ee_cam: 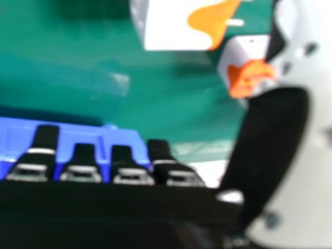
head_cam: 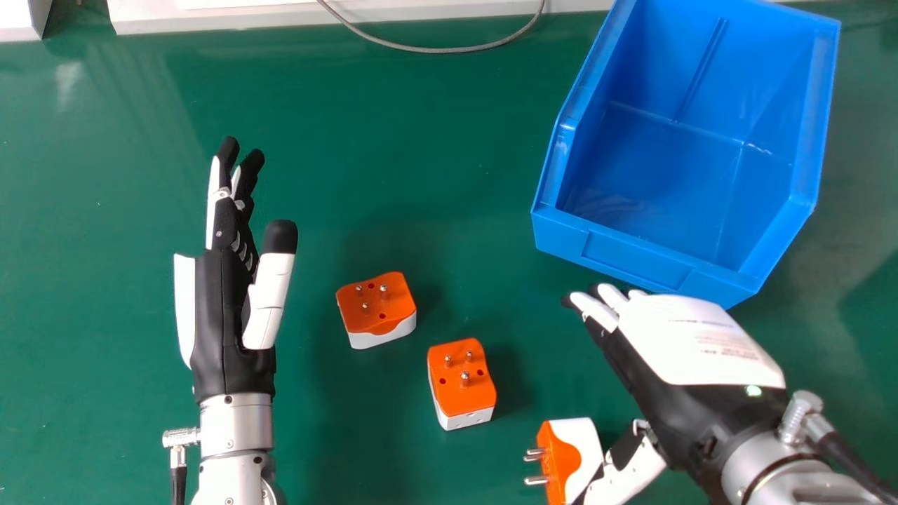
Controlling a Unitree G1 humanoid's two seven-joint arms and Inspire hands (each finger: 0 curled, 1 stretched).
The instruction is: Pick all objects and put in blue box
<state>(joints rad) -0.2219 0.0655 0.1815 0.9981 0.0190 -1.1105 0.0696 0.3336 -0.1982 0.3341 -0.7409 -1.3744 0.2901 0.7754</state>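
While the right hand (head_cam: 691, 351) is released, fingers extended, one plug adapter (head_cam: 580, 449) sits near its thumb; a second adapter (head_cam: 463, 382) and third adapter (head_cam: 377, 308) lie toward the open left hand (head_cam: 224, 308). Blue box (head_cam: 631, 261) stands past the right fingertips, inner floor exposed.

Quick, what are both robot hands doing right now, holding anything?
Left hand: open, holding nothing.
Right hand: open, holding nothing, its thumb close to a plug.
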